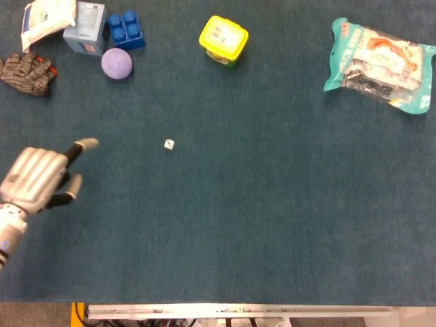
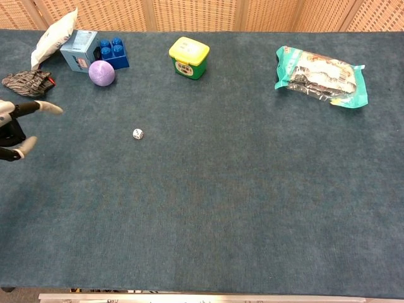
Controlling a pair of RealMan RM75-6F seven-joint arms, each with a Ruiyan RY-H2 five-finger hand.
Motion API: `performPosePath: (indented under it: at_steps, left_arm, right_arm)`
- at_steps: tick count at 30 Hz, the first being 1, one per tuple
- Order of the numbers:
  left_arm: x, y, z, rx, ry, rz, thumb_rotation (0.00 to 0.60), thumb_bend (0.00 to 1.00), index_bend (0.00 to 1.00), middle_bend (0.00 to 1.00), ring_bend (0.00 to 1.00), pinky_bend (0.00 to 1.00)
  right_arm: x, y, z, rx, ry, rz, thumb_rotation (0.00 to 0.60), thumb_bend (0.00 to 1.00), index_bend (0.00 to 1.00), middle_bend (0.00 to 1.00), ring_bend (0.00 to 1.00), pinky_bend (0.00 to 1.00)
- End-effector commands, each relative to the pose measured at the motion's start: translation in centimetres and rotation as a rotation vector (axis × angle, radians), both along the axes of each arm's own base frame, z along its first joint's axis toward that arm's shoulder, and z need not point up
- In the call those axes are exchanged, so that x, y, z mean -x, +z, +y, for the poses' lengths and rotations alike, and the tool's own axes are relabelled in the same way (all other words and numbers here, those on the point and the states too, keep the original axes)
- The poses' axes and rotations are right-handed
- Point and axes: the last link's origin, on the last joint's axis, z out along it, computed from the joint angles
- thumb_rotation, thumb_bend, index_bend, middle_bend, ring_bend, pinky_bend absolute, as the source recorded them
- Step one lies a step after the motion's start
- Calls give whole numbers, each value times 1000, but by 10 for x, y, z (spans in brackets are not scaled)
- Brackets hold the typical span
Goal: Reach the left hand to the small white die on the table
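Observation:
The small white die (image 1: 169, 144) lies alone on the dark blue table cloth, left of centre; the chest view has the die (image 2: 137, 134) too. My left hand (image 1: 39, 178) hovers at the left side, well left of the die and slightly nearer the front. Its fingers are spread and hold nothing. In the chest view only the fingers and part of the palm of this left hand (image 2: 19, 129) show at the left edge. The right hand appears in neither view.
At the back left sit a purple ball (image 1: 116, 64), blue block (image 1: 127, 29), light blue box (image 1: 86, 26), white packet (image 1: 45, 18) and grey glove (image 1: 26, 72). A yellow tub (image 1: 223, 40) stands at back centre, a teal snack bag (image 1: 380, 64) at back right.

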Motion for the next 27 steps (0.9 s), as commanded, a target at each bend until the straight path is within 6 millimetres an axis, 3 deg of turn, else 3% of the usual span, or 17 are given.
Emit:
performPosePath:
  at_steps: [1,13,27]
  left_arm:
    - [-7,-14,15,92,-15,36,600,590,154,1000,1000,1000]
    - [-19,-57,54,183,30,67,600,600,128,1000,1000,1000]
    - [-27,-81,70,217,64,59,600,601,127,1000,1000,1000]
  right_arm:
    - [1,0,0,0,-2,0,600,438,150,338,292,328]
    - [3,0,2,2,-9,-3,600,438,150,338,295,328]
    - [7,-1,4,-1,-20,-9,600,438,150,338,296,328]
